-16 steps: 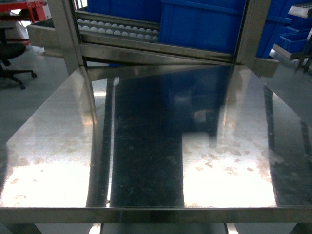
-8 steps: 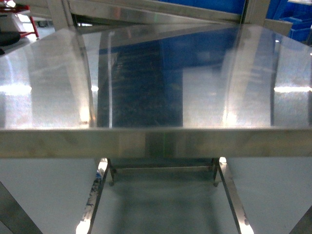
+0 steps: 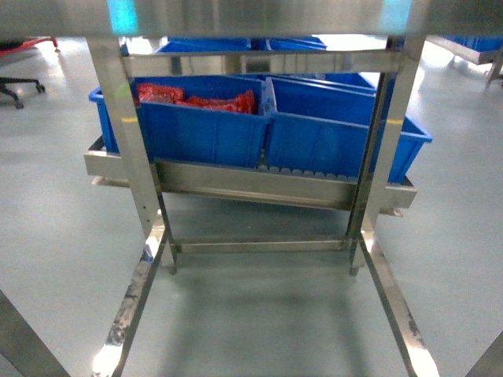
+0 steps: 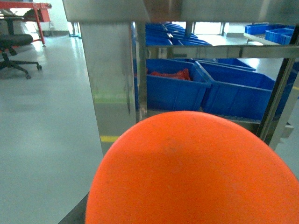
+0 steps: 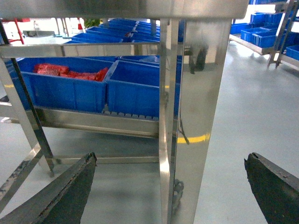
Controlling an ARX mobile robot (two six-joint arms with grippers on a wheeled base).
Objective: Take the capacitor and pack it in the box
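I see 2 blue bins (image 3: 314,133) mid-frame behind the steel table (image 3: 251,16). My right gripper (image 5: 170,186) is spread wide; an orange dome (image 4: 191,172) blocks the left wrist view, as the left gripper holds it.

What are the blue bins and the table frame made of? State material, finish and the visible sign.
Big blue rectangular bins: apparently moulded plastic, smooth semi-gloss; uniform colour, thick rolled rims. Silver table frame: probably stainless steel, brushed and shiny; it mirrors light and surroundings.
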